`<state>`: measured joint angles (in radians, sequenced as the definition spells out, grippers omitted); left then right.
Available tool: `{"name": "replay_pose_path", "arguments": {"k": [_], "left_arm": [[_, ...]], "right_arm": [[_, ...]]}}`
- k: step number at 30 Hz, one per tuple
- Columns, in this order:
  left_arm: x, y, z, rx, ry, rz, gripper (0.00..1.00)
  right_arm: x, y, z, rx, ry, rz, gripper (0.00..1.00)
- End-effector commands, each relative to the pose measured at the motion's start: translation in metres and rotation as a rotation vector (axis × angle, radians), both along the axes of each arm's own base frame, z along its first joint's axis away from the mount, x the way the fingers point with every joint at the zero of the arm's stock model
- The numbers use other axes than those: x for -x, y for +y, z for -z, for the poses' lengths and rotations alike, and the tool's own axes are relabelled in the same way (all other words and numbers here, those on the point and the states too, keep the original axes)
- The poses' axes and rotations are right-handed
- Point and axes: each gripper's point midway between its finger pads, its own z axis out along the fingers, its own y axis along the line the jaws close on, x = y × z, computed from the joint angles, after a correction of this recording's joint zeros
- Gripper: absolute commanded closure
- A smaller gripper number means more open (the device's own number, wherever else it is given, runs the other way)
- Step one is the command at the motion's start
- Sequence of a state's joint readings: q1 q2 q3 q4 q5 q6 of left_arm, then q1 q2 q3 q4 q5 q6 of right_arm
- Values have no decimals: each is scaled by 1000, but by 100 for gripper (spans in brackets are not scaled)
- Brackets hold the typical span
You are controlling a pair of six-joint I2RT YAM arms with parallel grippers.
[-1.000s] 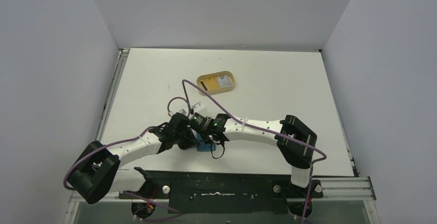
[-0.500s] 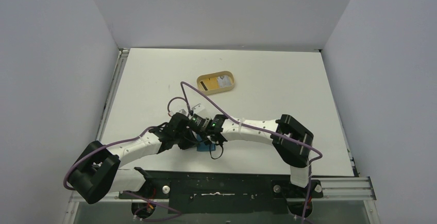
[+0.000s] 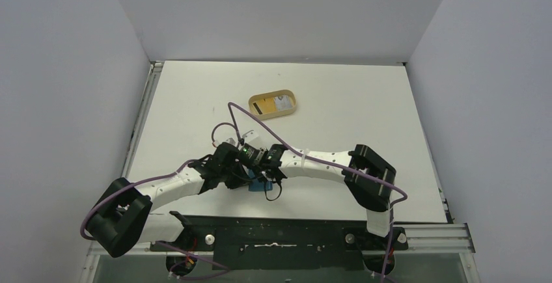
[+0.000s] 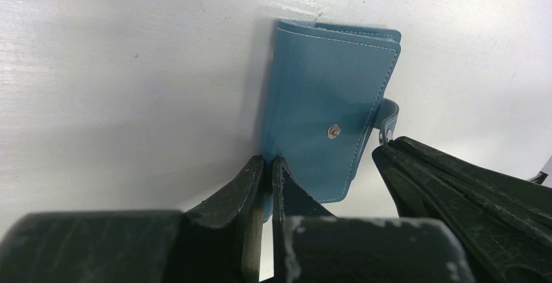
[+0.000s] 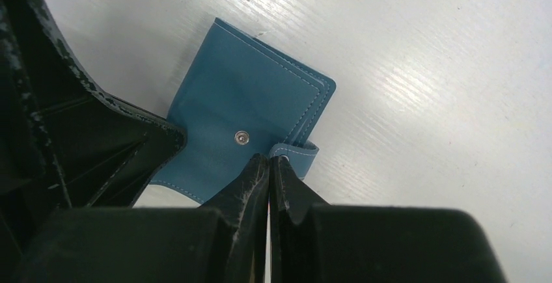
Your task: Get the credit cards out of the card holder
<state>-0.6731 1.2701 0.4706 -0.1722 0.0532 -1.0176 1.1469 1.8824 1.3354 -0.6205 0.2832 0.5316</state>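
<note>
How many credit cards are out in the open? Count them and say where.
1: a pale card lies in the tan oval tray. Others may be hidden inside the folded teal card holder.

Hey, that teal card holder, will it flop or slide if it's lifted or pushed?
The card holder looks like thin stitched leather folded flat, so it probably bends when lifted by an edge. Its snap tab sits unfastened, so it may fall open. On the glossy table it likely slides.
</note>
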Motion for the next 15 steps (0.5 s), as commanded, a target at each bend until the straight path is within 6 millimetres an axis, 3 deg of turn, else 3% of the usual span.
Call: {"name": "replay_pose_path", "arguments": {"k": [1,7,15], "left_arm": [[7,7,9,-40,33,12,100],[7,8,7,-39,29,9,100],[7,9,7,-40,30,6,100]], "right_arm": [[-5,23,-17,-118,-23,-14,100],[-1,47,-17,-371,84,-7,100],[-8,51,-5,-418,105,11,100]]}}
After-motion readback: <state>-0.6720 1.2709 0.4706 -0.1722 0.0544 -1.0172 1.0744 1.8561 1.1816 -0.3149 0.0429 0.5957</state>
